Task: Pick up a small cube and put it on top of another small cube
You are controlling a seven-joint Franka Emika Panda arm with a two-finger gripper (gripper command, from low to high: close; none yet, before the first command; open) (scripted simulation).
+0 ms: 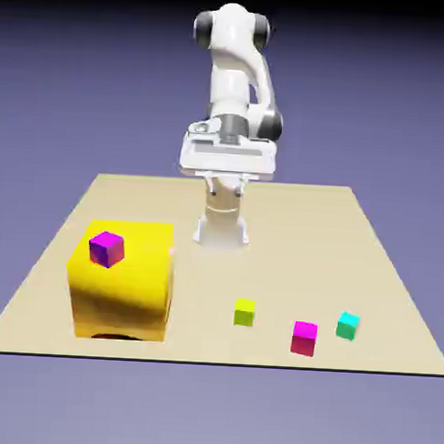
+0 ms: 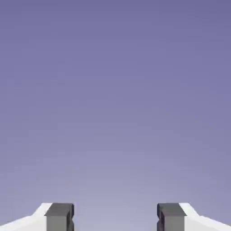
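A plain blue-violet backdrop stands behind a tan table (image 1: 370,261) that fills the lower half of the exterior view, with the white arm (image 1: 235,71) rising at the top middle. Its gripper (image 2: 115,216) hangs high above the table with its fingers spread wide and nothing between them; the hand view shows only the backdrop beyond the two grey tips. Three small cubes lie near the lower right of the frame: a yellow-green cube (image 1: 245,311), a magenta cube (image 1: 304,338) and a teal cube (image 1: 348,325), each apart from the others. A purple cube (image 1: 106,248) sits on top of a big yellow block (image 1: 121,289) at the lower left. The cubes look light, stiff and flat-sided, so a pinch across two opposite faces, near mid-height, should hold any of them well. Nothing crowds the yellow-green cube; the magenta and teal ones lie nearer each other, which may leave less room for the fingers. The yellow block is well clear of them.
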